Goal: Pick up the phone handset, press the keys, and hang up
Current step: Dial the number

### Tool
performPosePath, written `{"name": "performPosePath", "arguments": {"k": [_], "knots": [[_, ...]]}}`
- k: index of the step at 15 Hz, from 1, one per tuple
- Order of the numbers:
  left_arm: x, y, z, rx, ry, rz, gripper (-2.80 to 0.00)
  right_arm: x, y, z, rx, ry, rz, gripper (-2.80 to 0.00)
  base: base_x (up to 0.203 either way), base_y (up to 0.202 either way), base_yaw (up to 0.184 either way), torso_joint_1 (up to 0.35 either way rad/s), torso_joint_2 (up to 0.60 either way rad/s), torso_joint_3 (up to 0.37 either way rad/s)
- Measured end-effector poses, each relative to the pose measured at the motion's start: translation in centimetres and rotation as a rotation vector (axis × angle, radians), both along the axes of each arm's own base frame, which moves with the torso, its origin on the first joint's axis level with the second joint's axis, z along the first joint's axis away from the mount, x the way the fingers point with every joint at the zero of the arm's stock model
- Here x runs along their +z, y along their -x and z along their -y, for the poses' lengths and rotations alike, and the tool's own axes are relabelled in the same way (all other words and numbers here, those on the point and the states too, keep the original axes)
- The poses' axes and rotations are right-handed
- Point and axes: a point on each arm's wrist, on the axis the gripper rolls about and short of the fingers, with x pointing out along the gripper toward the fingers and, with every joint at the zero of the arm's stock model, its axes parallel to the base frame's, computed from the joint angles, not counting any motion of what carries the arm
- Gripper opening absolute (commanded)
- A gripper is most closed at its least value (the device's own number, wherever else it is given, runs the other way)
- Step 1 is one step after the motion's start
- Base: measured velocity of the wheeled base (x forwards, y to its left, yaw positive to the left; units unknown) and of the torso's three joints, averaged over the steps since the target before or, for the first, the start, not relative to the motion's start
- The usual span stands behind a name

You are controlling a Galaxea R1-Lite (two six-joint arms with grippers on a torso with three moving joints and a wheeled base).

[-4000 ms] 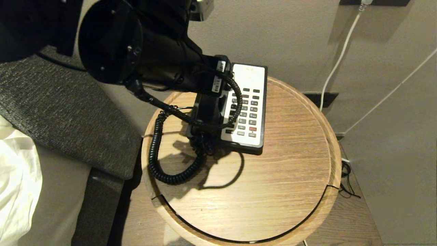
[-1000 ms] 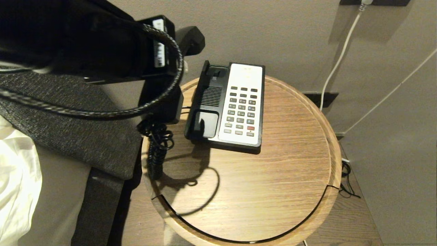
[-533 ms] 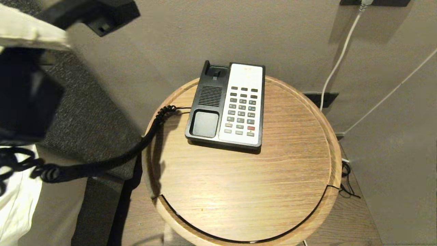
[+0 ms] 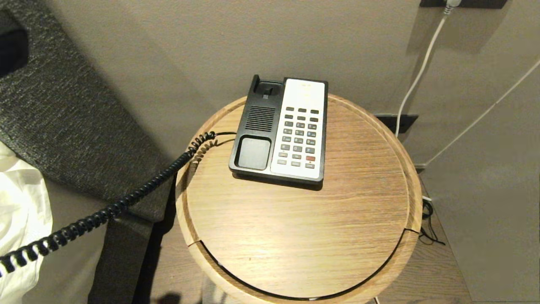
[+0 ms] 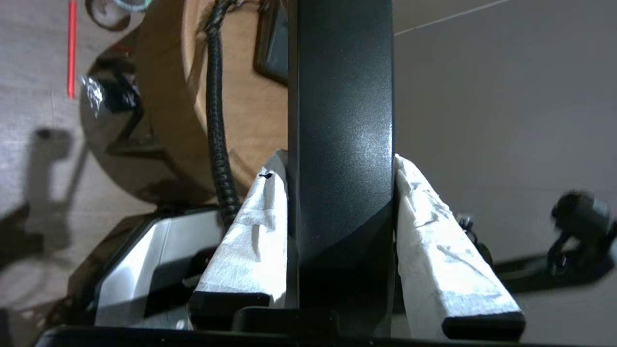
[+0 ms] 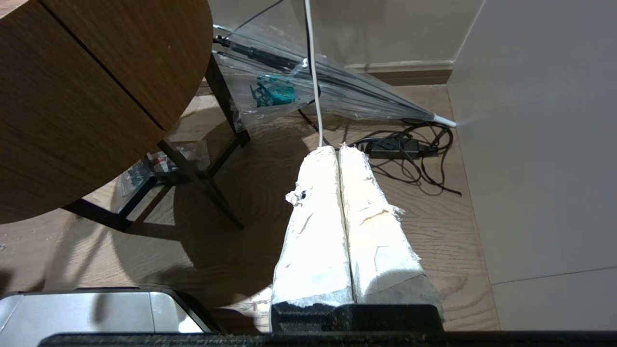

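Gone from the head view since a second ago: left arm and phone handset, both carried off past the left side; only the coiled cord (image 4: pixel 105 211) trails there now, stretched taut from the table's left edge down toward the lower left.

Phone handset (image 5: pixel 342 144): glossy black, seen in the left wrist view only, clamped across its middle by the left gripper (image 5: pixel 340 164). White-wrapped fingers (image 5: pixel 250 231) press against both of its sides; jaws held at handset width. Handset is off the table, away to its left.

Phone base (image 4: pixel 280 128): black and white, at the back of the round wooden table (image 4: pixel 295 236), slightly left of centre. Cradle bare; grey keypad (image 4: pixel 299 139) uncovered, one red key in the lower rows.

Right gripper (image 6: pixel 340 149): parked low beside the table, pointing at the wooden floor (image 6: pixel 434 231); its white-wrapped fingers pressed together, nothing between them.

Other items: white cables (image 4: pixel 417 76) on the wall behind the table; black cables and an adapter (image 6: pixel 400 149) on the floor; dark grey upholstery (image 4: pixel 71 126) and white bedding (image 4: pixel 21 211) left of the table.
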Motion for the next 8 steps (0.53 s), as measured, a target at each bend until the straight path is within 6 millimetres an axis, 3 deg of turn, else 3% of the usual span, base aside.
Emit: {"name": "performPosePath", "arguments": {"k": [2,8], "knots": [[-1.5,0.7,-1.2,0.000,0.038,0.018,-2.80,0.0,0.0,0.0,0.000,-0.001,0.000,-2.80,0.000,0.000,0.000,0.000,0.00,0.000],[-3.2,2.0,-3.6,0.045,0.082,0.181,-2.80,0.0,0.0,0.0,0.000,0.000,0.000,-2.80,0.000,0.000,0.000,0.000,0.00,0.000]]}}
